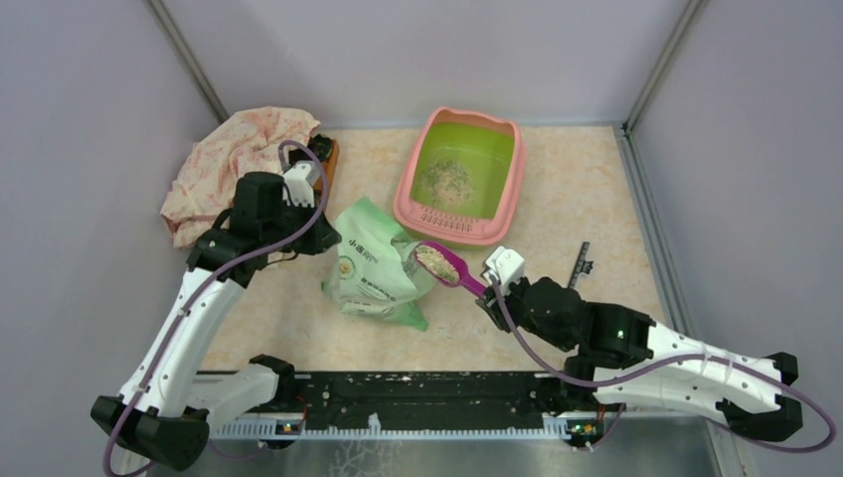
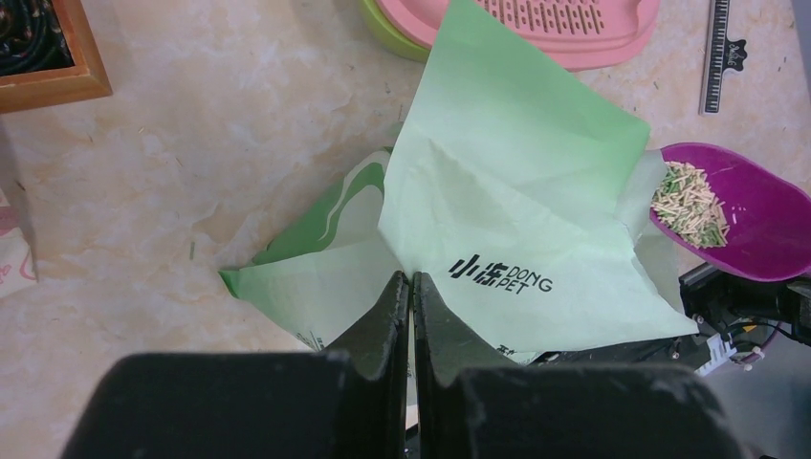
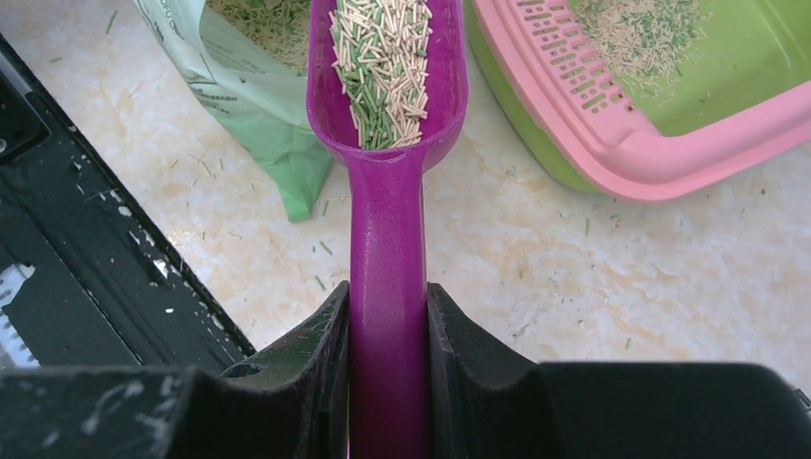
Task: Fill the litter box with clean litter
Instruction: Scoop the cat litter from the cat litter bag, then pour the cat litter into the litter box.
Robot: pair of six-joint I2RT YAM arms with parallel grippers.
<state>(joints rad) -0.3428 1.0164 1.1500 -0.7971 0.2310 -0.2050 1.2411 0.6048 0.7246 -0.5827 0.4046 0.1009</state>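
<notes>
The right tool (image 3: 386,301) is clamped on the handle of the magenta scoop (image 1: 444,264), jaws pressed to both sides of it. The bowl is carried level and loaded with clean litter (image 3: 383,67), a mix of pale beige and green pellets. The left tool (image 2: 410,287) is closed on a fold of the light green bag (image 1: 373,273), holding its top edge up off the tabletop (image 1: 596,189). The litter box (image 1: 457,228) stands at the far middle of the tabletop. Its slotted pink ledge faces the arms and only a thin scatter of pellets lies on its green floor. The coming move depends on one relation. The scoop's long axis runs from the right tool away and to the left, with the bowl at the bag's mouth and just short of the ledge's near left end. The box therefore lies ahead and to the right of the bowl, and the right arm is clearly the nearer one. In my judgement the load must be carried over the ledge before it is tipped. Several things could not be verified. The right wrist view cuts off the scoop's tip, so I cannot tell whether the bowl touches the bag. The bag's contents are largely hidden by its own folds. A crumpled cloth (image 1: 234,159) covers part of a wooden-framed object at the far left. Stray pellets lie on the tabletop near the bag.
</notes>
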